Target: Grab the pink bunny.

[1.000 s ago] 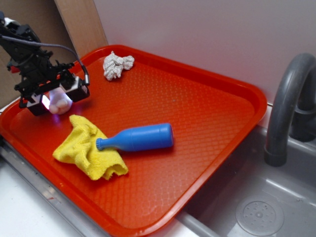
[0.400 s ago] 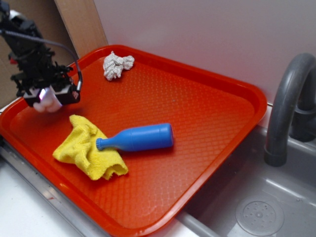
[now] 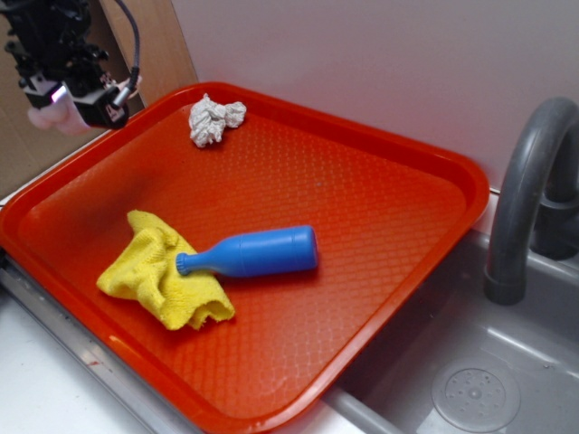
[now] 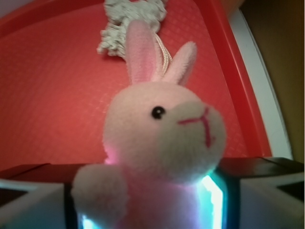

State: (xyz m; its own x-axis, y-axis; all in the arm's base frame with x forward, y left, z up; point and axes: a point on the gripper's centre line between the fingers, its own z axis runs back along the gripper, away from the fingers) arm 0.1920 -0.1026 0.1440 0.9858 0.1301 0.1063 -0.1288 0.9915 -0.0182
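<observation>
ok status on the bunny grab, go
Gripper shut on pink bunny. Bunny held clear above the red tray, at its far left corner. Blue bottle, yellow cloth, paper wad on the tray below, nothing obstructing.

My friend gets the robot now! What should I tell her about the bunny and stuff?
Gripper: jaws shut on the pink bunny, held in the air above the tray's far left corner.
Red tray: the blue bottle lies on its side, its neck on the yellow cloth; the paper wad sits near the back rim.
Done: bunny grabbed and off the tray.
Left: just keep holding it.
</observation>
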